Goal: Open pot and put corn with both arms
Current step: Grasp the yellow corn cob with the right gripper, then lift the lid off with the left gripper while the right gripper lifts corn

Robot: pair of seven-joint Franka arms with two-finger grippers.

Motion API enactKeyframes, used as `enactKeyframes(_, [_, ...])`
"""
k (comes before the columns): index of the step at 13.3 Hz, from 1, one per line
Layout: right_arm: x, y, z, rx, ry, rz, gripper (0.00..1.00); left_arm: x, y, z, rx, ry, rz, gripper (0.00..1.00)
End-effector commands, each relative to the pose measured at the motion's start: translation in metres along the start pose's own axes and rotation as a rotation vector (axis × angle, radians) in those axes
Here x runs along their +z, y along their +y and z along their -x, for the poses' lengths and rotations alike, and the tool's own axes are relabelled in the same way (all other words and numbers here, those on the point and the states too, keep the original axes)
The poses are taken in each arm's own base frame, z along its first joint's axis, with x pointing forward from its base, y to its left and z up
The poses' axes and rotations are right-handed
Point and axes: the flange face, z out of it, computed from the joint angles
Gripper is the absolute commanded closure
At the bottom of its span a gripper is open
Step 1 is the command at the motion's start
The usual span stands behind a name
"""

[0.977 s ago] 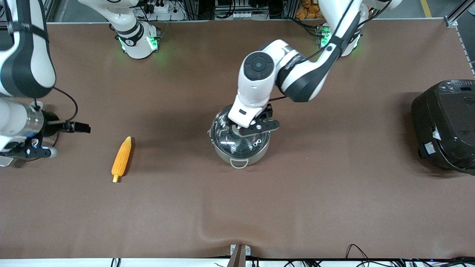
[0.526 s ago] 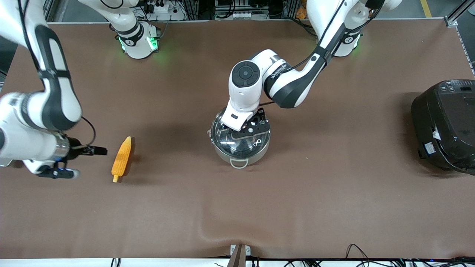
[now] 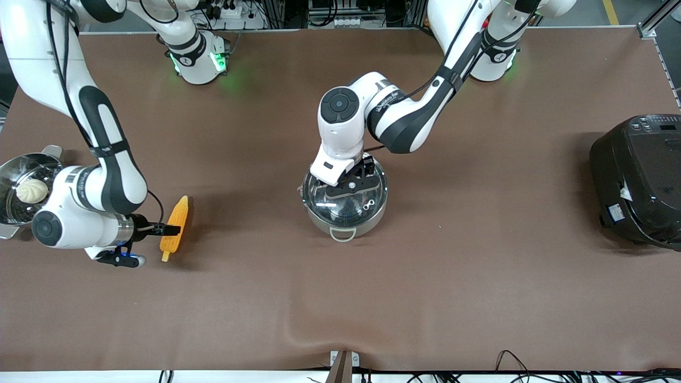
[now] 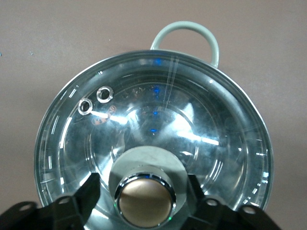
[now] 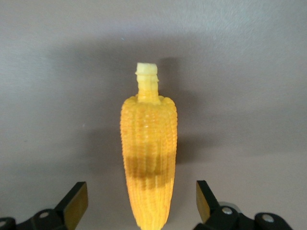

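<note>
The steel pot [image 3: 366, 219] stands mid-table with its glass lid [image 3: 340, 208] on. My left gripper [image 3: 350, 186] is low over the lid, open, with a finger on each side of the knob [image 4: 144, 199] and not touching it. The lid [image 4: 158, 115] and one loop handle [image 4: 184, 29] show in the left wrist view. The corn [image 3: 179, 211] lies on the table toward the right arm's end, stub nearer the front camera. My right gripper [image 3: 168, 230] is open just above it. Its fingers [image 5: 76, 203] are lined up to straddle the tapered half of the corn [image 5: 148, 139].
A second steel pot [image 3: 10, 170] with a white bun [image 3: 32, 190] stands at the right arm's end of the table. A large black rice cooker [image 3: 638, 175] stands at the left arm's end.
The right arm has swung over to the corn and lowered its open gripper toward it, uncovering the bun pot. The left gripper has come down round the lid's knob.
</note>
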Motion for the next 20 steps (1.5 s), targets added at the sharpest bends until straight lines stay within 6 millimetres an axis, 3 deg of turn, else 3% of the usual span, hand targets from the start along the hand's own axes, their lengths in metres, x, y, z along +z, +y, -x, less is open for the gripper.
enactKeyframes(1, [0.020,0.005,-0.002,0.010,-0.030,-0.021,0.00,-0.001,0.005,-0.004,-0.013,0.033,0.000,0.29])
enactKeyframes(3, [0.030,0.004,0.001,0.006,-0.028,-0.012,0.00,-0.001,0.005,-0.005,-0.014,0.034,0.001,0.33])
enactKeyframes(4, [0.040,0.004,0.004,0.006,-0.023,-0.008,0.00,-0.001,0.005,-0.006,-0.015,0.036,0.003,0.40])
enactKeyframes(6, [0.049,0.003,0.008,-0.001,-0.014,0.001,0.00,-0.001,0.004,-0.006,-0.019,0.034,0.002,0.65])
enactKeyframes(8, [0.049,0.004,0.007,0.000,-0.008,0.000,0.00,-0.001,0.004,-0.006,-0.021,0.033,0.003,0.97])
enactKeyframes(11, [0.051,0.004,0.008,0.000,-0.010,0.000,0.00,-0.009,0.003,-0.003,-0.021,0.026,0.001,1.00])
enactKeyframes(12, [0.050,0.004,0.008,0.000,-0.010,0.000,0.16,-0.025,-0.002,-0.007,-0.030,0.030,0.013,1.00])
enactKeyframes(13, [0.047,0.001,0.008,-0.005,-0.008,0.002,0.74,-0.030,-0.008,-0.010,-0.043,0.014,0.004,1.00])
enactKeyframes(14, [0.046,0.001,0.009,-0.004,-0.008,0.001,1.00,-0.045,-0.017,-0.014,-0.052,0.008,-0.006,1.00])
enactKeyframes(18, [0.041,0.002,0.010,-0.049,-0.007,0.002,1.00,-0.100,-0.069,-0.040,-0.070,-0.014,-0.063,1.00])
enactKeyframes(20, [0.026,-0.004,0.013,-0.066,-0.005,0.002,1.00,-0.123,-0.106,-0.064,-0.051,-0.021,-0.071,1.00])
